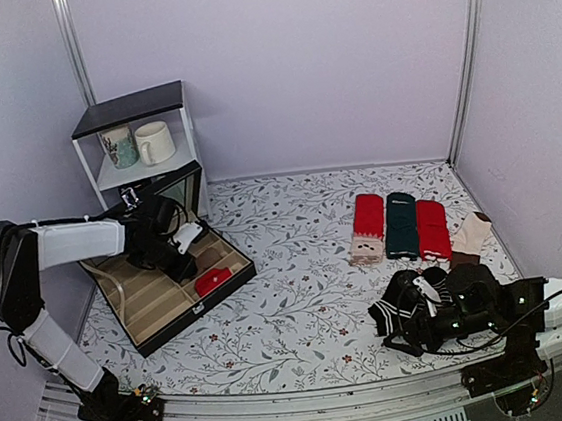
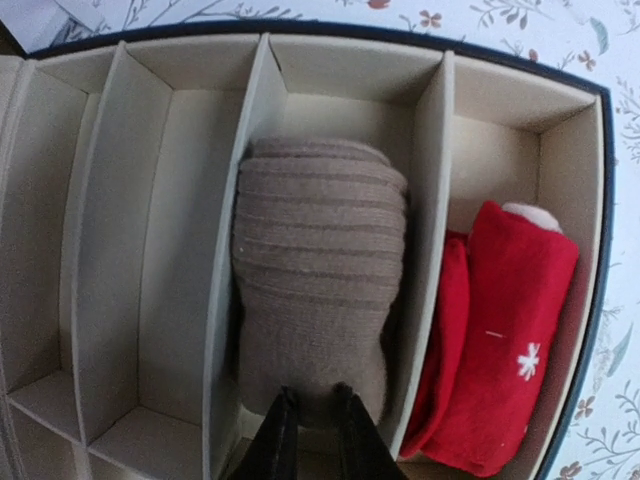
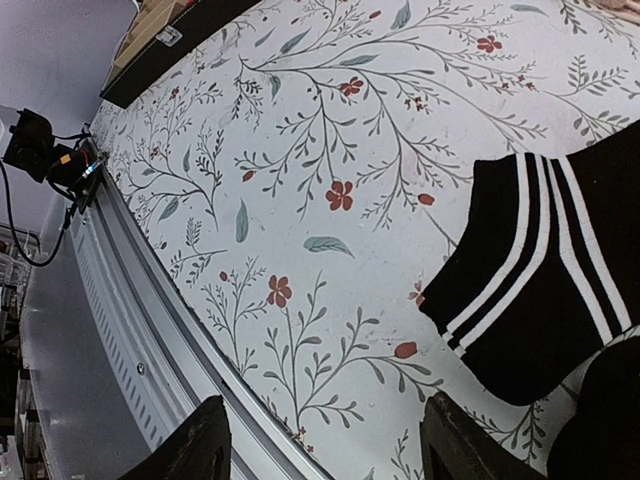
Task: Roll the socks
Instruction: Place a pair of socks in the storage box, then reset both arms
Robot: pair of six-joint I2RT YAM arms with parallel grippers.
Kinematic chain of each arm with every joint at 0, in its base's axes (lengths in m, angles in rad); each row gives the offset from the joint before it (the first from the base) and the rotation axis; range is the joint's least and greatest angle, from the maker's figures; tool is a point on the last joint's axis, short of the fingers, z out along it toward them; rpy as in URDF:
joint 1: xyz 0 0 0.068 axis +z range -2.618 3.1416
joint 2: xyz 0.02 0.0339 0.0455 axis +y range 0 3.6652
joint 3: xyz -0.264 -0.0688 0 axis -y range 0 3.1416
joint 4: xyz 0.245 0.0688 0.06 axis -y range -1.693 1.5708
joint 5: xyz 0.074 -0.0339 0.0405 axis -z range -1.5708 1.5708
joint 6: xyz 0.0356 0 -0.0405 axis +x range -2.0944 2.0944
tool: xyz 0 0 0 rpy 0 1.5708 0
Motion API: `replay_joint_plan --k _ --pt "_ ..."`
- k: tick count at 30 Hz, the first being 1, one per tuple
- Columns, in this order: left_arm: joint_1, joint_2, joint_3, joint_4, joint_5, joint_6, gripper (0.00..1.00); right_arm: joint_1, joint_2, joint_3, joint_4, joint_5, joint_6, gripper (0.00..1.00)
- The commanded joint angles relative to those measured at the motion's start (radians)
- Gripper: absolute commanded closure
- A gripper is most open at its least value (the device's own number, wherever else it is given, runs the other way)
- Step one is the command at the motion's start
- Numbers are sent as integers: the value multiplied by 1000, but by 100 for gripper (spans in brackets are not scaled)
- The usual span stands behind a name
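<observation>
**Fig.** Left gripper (image 2: pixel 310 440) jaws narrow, grip unclear, behind rolled socks (image 2: pixel 320 270) wedged between box dividers (image 2: pixel 430 200), likely to stay rolled; right gripper (image 3: pixel 327 430) jaws wide.

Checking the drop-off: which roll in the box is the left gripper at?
The brown roll: the left gripper sits at its near end. The red roll lies beyond the divider, to the right.

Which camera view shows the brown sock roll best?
The left wrist view: the brown sock roll is mid-frame, in a box compartment. In the top external view the left gripper partly covers it; the right wrist view misses it.
</observation>
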Motion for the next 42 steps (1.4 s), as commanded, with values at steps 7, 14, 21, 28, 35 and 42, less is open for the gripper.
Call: replay_joint_plan --k 7,14,21,28,35,42 --pt "26 -49 -37 -9 -72 -19 75 -5 4 33 14 -4 -7 34" --pt "28 -161 10 46 44 -17 41 -6 14 111 -56 17 -23 32" --pt "28 -239 32 77 79 -21 1 -6 -3 210 -113 89 -17 6" --pt "52 -281 54 106 -8 -80 0 -6 52 358 -251 198 10 0" --pt "109 -267 39 133 -33 -80 0 -6 132 436 -273 221 34 0" --pt "201 -302 42 177 -72 -134 1 -6 174 498 -291 278 65 0"
